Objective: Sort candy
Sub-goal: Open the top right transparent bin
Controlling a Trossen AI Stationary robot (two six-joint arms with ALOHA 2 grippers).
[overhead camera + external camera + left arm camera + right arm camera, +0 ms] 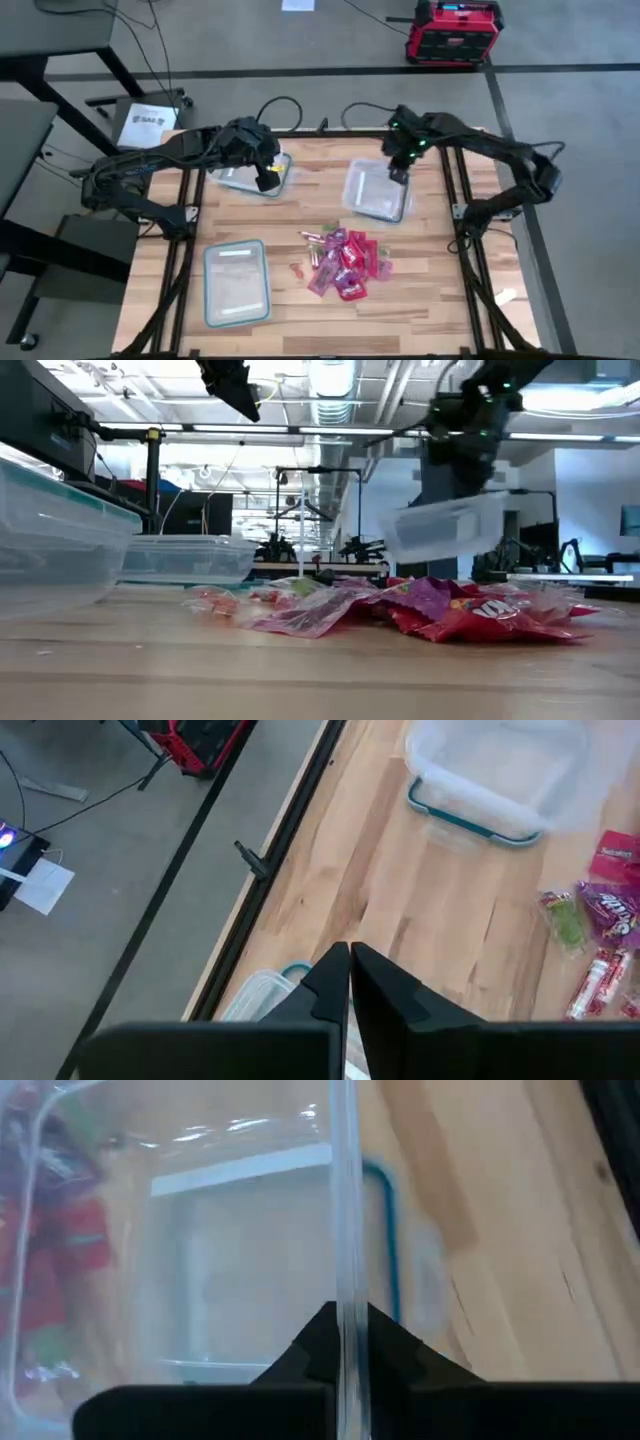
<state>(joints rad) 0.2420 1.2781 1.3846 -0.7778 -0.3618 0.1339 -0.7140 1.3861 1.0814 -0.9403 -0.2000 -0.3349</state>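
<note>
Setup step: my right gripper (pixel 398 176) jaws clamp the lifted container (pixel 377 190) wall near the counter's far edge. My left gripper (pixel 268 178) jaws are closed, empty. Next: set it beside the candy (pixel 343 262).

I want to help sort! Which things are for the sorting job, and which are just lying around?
For the job:
candy pile
three clear containers
right gripper, shut on one container's wall

Just lying about:
red box on the floor
paper sheet
</note>
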